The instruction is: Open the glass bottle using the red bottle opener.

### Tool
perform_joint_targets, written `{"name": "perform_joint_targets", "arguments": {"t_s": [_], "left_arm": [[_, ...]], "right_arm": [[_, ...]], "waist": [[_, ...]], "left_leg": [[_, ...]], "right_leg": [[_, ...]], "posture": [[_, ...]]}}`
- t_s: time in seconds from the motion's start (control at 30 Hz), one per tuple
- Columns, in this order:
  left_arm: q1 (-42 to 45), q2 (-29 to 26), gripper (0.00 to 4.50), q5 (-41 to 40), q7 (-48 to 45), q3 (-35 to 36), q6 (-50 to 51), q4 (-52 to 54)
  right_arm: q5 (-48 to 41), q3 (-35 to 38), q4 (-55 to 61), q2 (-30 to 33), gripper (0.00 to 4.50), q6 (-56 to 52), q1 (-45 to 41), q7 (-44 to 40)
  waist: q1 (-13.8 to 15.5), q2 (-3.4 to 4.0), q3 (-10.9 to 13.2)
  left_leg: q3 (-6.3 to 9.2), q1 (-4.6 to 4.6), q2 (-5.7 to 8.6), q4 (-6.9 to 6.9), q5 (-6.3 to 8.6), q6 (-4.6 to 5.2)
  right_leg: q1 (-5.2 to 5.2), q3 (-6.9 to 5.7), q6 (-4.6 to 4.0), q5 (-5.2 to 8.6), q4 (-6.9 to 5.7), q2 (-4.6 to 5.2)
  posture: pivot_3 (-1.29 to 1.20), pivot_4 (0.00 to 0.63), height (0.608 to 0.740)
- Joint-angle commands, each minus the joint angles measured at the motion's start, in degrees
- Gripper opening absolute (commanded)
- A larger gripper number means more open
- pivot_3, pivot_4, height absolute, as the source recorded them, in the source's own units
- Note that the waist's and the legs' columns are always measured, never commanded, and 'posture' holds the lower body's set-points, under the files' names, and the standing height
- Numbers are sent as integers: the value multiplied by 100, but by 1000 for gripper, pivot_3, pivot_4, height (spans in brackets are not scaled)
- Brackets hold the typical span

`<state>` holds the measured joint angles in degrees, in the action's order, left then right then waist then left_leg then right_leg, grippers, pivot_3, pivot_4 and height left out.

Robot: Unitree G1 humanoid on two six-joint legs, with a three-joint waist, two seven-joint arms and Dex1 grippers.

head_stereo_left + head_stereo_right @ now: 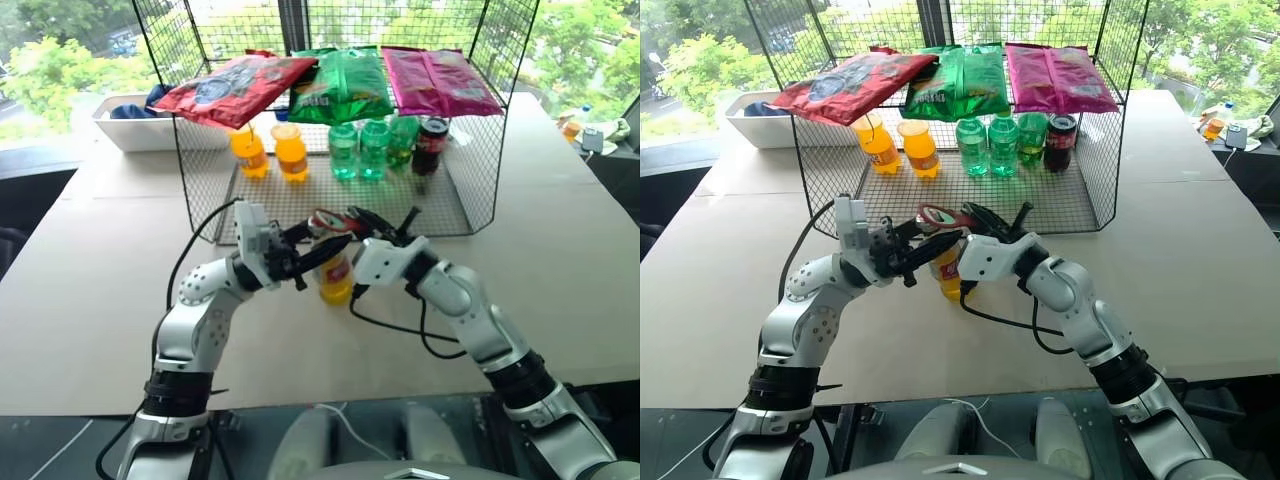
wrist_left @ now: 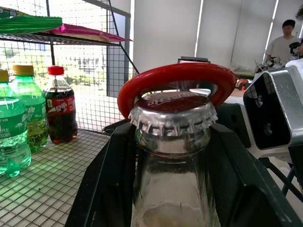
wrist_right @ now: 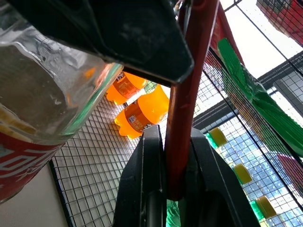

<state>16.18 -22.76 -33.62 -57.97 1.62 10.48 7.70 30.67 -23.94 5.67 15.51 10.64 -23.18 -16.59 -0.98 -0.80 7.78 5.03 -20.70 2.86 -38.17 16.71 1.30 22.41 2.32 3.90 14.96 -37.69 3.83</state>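
The glass bottle (image 1: 335, 277), holding orange-yellow drink, stands on the table in front of the wire rack. My left gripper (image 1: 328, 247) is shut on its neck, with one black finger (image 2: 102, 184) on each side of the glass (image 2: 170, 184). The silver crown cap (image 2: 171, 116) sits on the bottle. The red bottle opener (image 2: 176, 78) has its ring head lying over the cap's far edge. My right gripper (image 3: 176, 137) is shut on the opener's flat red handle (image 3: 189, 94) and reaches in from the right (image 1: 362, 222).
Behind the bottle stands a wire rack (image 1: 455, 190) with orange plastic bottles (image 1: 290, 152), green bottles (image 1: 358, 150) and a cola bottle (image 1: 430, 145) inside, and snack bags (image 1: 340, 85) on top. A white bin (image 1: 130, 130) sits back left. A person (image 2: 284, 40) stands far off.
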Motion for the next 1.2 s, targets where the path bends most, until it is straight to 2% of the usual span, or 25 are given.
{"name": "perform_joint_targets", "arguments": {"t_s": [0.03, 0.33, 0.8, 1.2], "left_arm": [[75, -29, 1709, 170, 8, -150, 59, -114], [86, 14, 1709, 205, -10, -189, 31, -171], [154, 61, 1709, 266, -64, -290, -95, -360], [174, 59, 1709, 266, -69, -339, -126, -404]], "right_arm": [[234, -508, -110, 24, 0, 161, 42, -322], [849, -468, -258, 515, 0, 805, -457, -136], [701, 190, -366, 1113, 0, 1011, -920, -56], [594, 419, -279, 1202, 0, 1054, -963, -12]], "waist": [[0, 0, 0], [9, 2, 1], [19, 6, 7], [7, 6, 9]], "left_leg": [[0, 0, 0, 0, 0, 0], [6, 0, 2, 1, 1, 1], [10, -3, 5, 3, 0, 0], [9, -4, 3, 29, -9, -16]], "right_leg": [[0, 0, 0, 0, 0, 0], [-3, -5, 0, 0, 2, 2], [-9, -10, 0, 0, 14, 8], [-8, -11, 0, 0, 41, 8]], "posture": [[0, 150, 740], [0, 150, 740], [0, 150, 740], [0, 150, 740]]}}
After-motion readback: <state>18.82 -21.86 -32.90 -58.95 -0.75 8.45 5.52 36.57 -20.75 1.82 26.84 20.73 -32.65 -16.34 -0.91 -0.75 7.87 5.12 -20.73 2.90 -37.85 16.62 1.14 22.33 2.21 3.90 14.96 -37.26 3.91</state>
